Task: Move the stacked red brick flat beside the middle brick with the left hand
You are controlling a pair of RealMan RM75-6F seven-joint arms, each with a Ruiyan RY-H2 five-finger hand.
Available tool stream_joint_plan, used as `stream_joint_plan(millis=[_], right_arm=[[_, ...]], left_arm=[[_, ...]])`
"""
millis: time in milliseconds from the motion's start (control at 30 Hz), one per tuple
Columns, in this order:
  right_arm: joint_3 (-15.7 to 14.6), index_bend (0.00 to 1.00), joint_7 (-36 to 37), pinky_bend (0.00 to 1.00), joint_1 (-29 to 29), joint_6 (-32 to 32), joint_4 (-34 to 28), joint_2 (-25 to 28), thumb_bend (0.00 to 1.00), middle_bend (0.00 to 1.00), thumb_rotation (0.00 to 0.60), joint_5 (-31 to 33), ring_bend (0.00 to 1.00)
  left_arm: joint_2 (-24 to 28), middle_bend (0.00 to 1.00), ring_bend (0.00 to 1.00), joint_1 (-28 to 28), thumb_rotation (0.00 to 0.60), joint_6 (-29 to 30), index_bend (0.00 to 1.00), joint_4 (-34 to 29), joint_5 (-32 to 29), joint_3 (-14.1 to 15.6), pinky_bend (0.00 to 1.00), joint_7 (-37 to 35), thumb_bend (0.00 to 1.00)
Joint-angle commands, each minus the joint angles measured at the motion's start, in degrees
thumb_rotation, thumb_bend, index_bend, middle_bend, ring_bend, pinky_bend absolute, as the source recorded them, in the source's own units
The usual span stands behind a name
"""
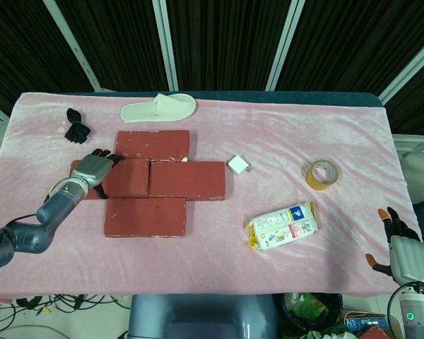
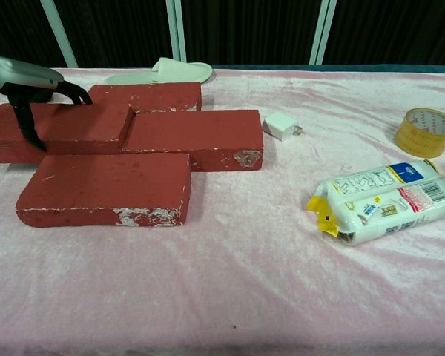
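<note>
Red brick (image 1: pixel 120 178) under left hand (image 1: pixel 92 169), beside mid brick (image 1: pixel 187 180).

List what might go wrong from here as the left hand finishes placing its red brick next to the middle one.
1. The left hand grips the left red brick at its far left end only; pushing from there may skew it against the middle red brick.
2. That brick sits tight between the rear red brick and the front red brick, so any slide may drag them.
3. Withdrawing, the fingers could snag the pink velvet cloth and shift it.
</note>
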Motion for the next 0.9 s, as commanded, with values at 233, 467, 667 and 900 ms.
stream_joint_plan(millis=[233,467,667,900], right_arm=[[0.1,0.08,-0.1,0.20,0.0,0.1,0.0,-0.1,0.16,0.01,0.600,0.1,0.13],[0.0,0.08,-0.2,0.20,0.0,0.1,0.1,-0.1,0.16,0.01,0.600,0.1,0.13],[0.1,0.08,-0.2,0.20,0.0,0.2,0.1,-0.1,0.16,0.01,0.600,0.2,0.13],[0.0,0.08,-0.3,0.20,0.0,0.2,0.2,-0.1,0.16,0.01,0.600,0.0,0.13]], left_arm=[[-0.1,0.08,0.00,-0.6,0.600,0.1,0.00,0.0,-1.4,0.8,0.00,0.9,0.00],[0.3,0.07,0.00,-1.3,0.600,1.1,0.00,-1.2,-4.2,1.8,0.00,2.3,0.00],[2.6,0.07,0.00,-1.1,0.600,2.2,0.00,-4.9,-5.6,1.6,0.00,1.6,0.00],[9.9,0.07,0.00,3.8,0.600,13.5,0.00,-15.3,2.7,-0.4,0.00,-1.2,0.00]])
